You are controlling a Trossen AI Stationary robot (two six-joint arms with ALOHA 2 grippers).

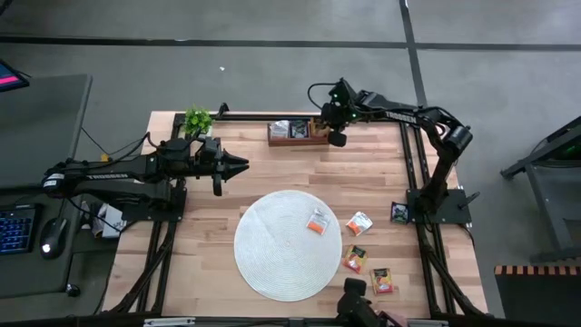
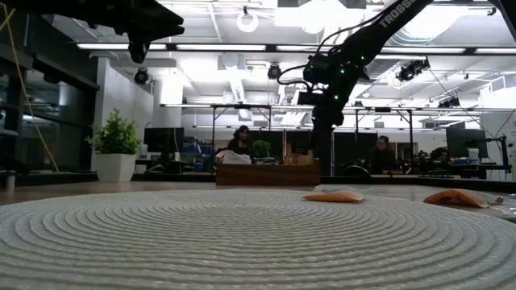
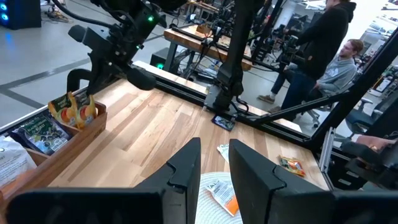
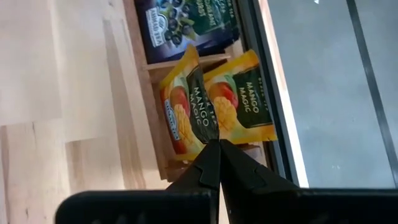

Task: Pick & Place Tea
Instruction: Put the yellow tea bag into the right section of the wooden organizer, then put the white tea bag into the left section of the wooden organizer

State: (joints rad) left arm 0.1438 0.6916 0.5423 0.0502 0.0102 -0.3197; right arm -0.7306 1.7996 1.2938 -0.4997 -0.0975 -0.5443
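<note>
While the right gripper (image 4: 217,144) hung w/ fingers pinched on a mango sachet's corner over the wooden tray (image 1: 300,139), two mango sachets (image 4: 214,102) sat in its end compartment. Advice: let go of the sachet, lift straight up, then reach for mat (image 1: 272,263) sachets. Left gripper (image 3: 214,163) waited, narrow gap.

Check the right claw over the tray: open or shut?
Shut. The right claw hangs over the mango sachets in the wooden tray, fingertips pressed together, a sachet's corner between them.
</note>
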